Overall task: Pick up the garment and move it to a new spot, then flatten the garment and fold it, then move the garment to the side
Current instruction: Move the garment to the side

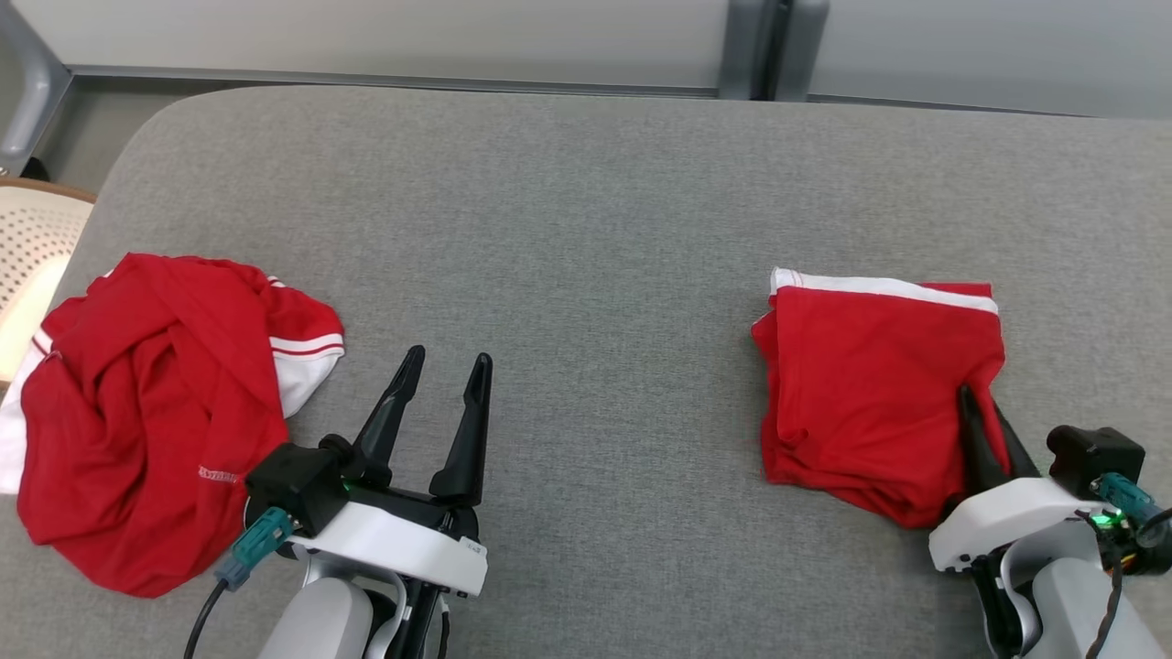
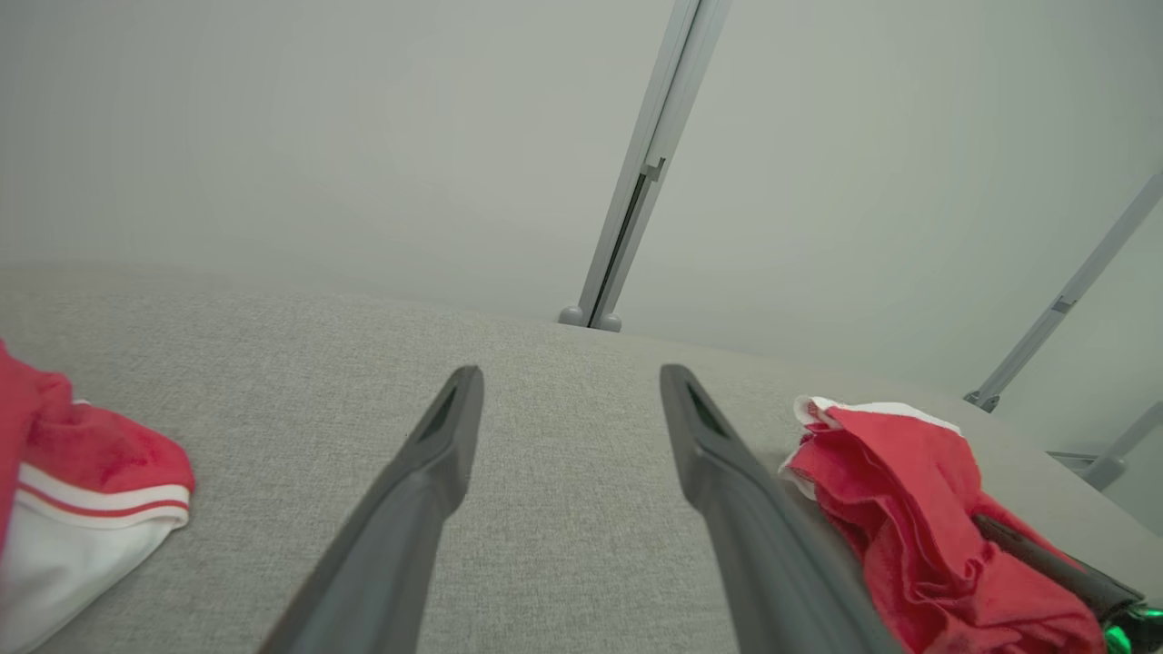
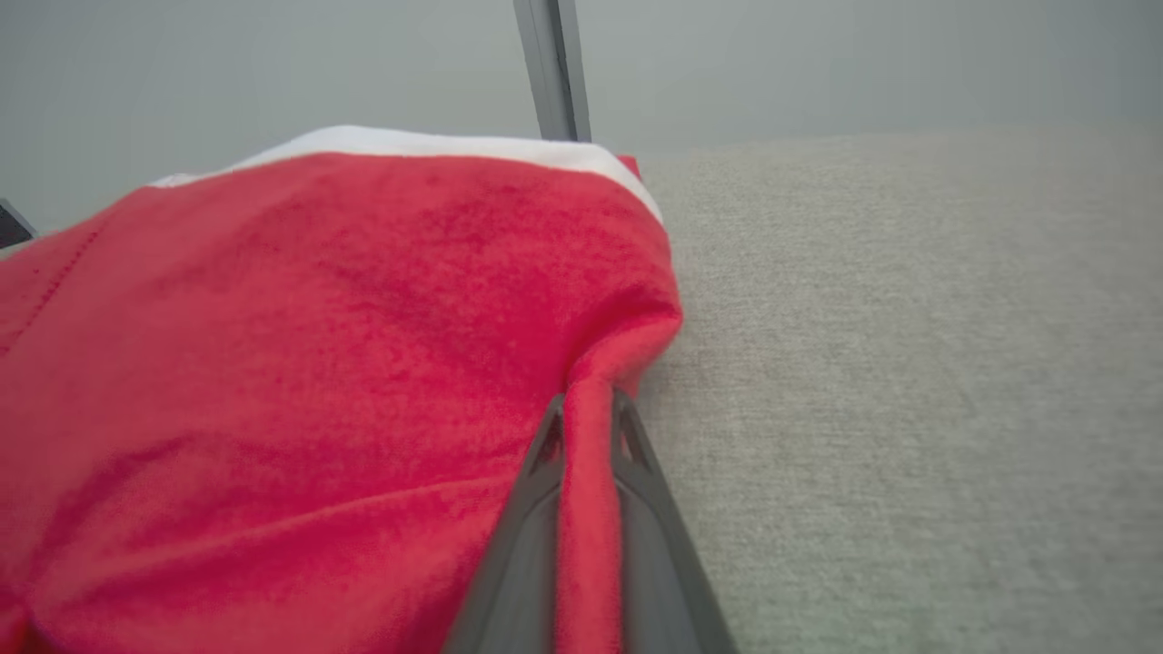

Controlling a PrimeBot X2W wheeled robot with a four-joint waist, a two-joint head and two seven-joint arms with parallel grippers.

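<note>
Jaws of right gripper [image 3: 588,404] pinching a red fold
Folded red shirt [image 1: 870,375] lies on the grey table [image 1: 595,229], right side, held by its near edge; left gripper [image 1: 449,359] hovers wide open beside a crumpled red shirt [image 1: 137,412]

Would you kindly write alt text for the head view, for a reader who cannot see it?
The right gripper pinches the near right corner of a folded red garment with a white edge, lying on the right of a grey fabric-covered table. The left gripper is open at the lower left, beside a crumpled red and white garment.
</note>
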